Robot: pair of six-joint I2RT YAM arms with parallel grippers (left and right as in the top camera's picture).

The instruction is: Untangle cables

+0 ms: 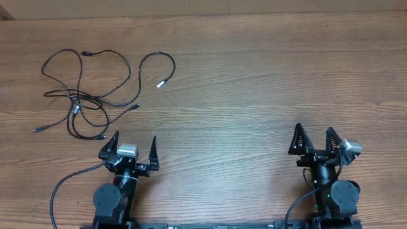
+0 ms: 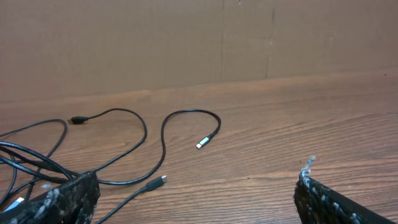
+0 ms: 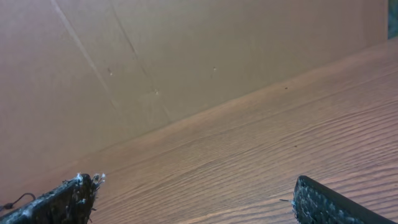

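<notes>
The cables [image 1: 95, 89] lie as loose, overlapping black loops on the wooden table at the far left. One strand curls right and ends in a silver-tipped plug [image 1: 161, 83]; in the left wrist view the same plug [image 2: 203, 142] lies ahead, and a black plug end [image 2: 155, 182] rests nearer. My left gripper [image 1: 135, 141] hangs open just in front of the tangle, touching nothing. My right gripper [image 1: 314, 133] stands open at the near right, far from the cables. Between its fingers the right wrist view shows only bare wood.
A brown cardboard wall [image 2: 186, 43] stands along the table's far edge. Thick black wires [image 1: 67, 181] run from the arm bases at the near edge. The wooden table [image 1: 254, 83] stretches between the two arms.
</notes>
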